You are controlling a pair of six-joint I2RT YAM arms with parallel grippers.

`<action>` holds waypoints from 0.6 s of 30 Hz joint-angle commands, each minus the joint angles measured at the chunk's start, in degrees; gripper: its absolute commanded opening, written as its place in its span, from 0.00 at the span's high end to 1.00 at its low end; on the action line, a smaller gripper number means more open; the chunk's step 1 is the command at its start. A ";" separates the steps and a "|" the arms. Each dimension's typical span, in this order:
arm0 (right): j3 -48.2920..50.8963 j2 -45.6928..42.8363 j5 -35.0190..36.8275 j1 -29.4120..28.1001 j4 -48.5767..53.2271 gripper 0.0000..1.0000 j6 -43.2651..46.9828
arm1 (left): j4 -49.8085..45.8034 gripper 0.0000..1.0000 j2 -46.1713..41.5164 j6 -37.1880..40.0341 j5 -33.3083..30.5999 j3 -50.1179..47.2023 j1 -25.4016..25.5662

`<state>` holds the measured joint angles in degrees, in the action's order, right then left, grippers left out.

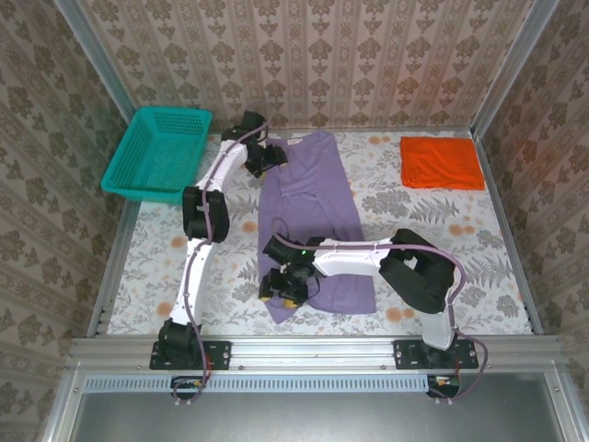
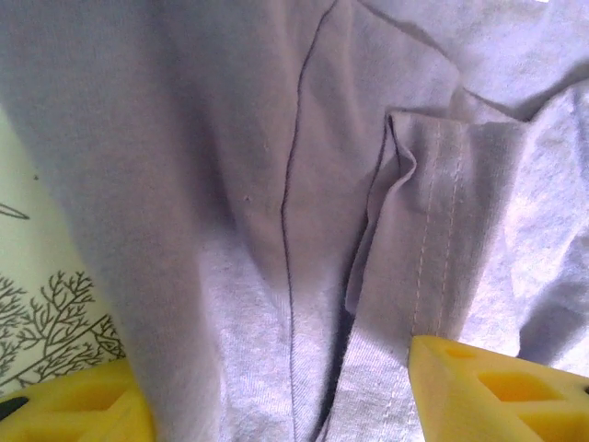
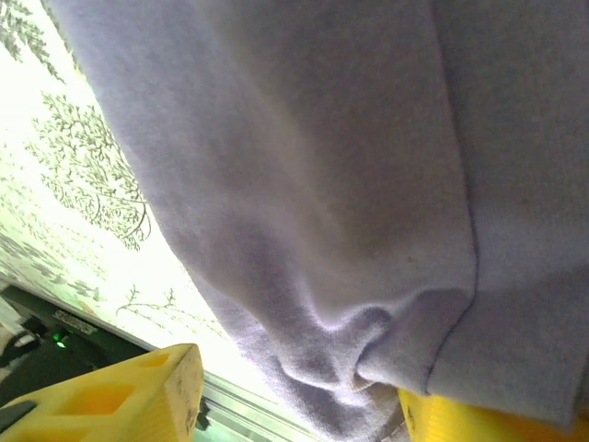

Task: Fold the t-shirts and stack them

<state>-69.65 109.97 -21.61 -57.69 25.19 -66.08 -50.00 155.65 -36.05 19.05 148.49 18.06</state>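
Lavender t-shirt cloth runs between the spread yellow fingers of my left gripper at its far left edge, and of my right gripper at its near left corner; neither pair is closed. Its long axis runs far to near on the table. The orange t-shirt lies folded far right, and the teal basket stands far left. My left wrist view shows a stitched hem, my right the table print.

Damask-papered walls, floral tabletop.
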 commanded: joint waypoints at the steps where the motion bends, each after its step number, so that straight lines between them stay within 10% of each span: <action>1: 1.60 -4.45 3.93 0.81 10.08 0.32 7.17 | 7.96 0.35 3.18 -0.77 3.02 0.54 0.44; 10: 5.69 -20.45 2.79 7.48 17.28 0.28 21.69 | 5.99 0.34 1.01 -2.62 -1.79 3.24 -1.44; 18: 22.00 -41.12 3.82 32.36 21.99 0.30 27.43 | 0.85 0.20 -15.37 -3.24 -11.50 -5.94 -1.76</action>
<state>-52.75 73.89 -18.52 -30.35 42.30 -42.74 -46.89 150.71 -38.39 12.93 144.20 16.71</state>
